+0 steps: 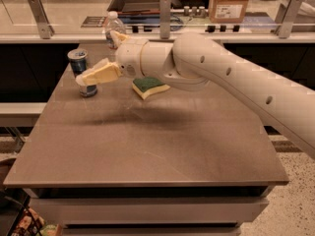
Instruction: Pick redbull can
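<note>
Brown-grey table (157, 146), three things sitting on it. Far left, upright redbull can (78, 62). Further back near the far edge, clear water bottle (113, 27) standing. Right of the can, green-and-yellow sponge (150, 86) lying flat. Hovering well above the table just short of the can, covering part of its middle: the gripper (84, 78).

White arm (231, 77) stretched leftward, gripper (98, 58) well above the table at its end, fingers (98, 74) spread.

No legible text (the box label (229, 10) included); claw (93, 75) beside redbull can (78, 63).
</note>
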Controlling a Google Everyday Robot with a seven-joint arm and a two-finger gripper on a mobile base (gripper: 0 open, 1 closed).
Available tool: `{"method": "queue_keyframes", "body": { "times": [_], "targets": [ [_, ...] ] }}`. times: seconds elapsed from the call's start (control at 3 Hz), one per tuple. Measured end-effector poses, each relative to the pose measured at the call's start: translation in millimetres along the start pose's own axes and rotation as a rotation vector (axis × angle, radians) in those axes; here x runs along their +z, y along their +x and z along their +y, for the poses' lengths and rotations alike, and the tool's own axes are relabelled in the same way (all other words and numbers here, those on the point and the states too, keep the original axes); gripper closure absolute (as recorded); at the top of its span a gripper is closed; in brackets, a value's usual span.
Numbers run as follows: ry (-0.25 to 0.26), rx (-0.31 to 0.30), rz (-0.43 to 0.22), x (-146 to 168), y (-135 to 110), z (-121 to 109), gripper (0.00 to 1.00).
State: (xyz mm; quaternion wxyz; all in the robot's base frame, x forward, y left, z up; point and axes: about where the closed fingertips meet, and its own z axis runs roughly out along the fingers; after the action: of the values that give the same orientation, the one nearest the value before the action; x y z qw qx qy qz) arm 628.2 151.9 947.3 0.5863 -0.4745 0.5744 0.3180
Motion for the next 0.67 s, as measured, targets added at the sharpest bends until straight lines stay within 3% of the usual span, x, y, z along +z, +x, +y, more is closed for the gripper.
{"method": "queue_keyframes", "body": {
  "times": [0.67],
  "targets": [
    [-0.124, 0.063, -0.055, 52, 20, 7, 0.0]
  ]
}}
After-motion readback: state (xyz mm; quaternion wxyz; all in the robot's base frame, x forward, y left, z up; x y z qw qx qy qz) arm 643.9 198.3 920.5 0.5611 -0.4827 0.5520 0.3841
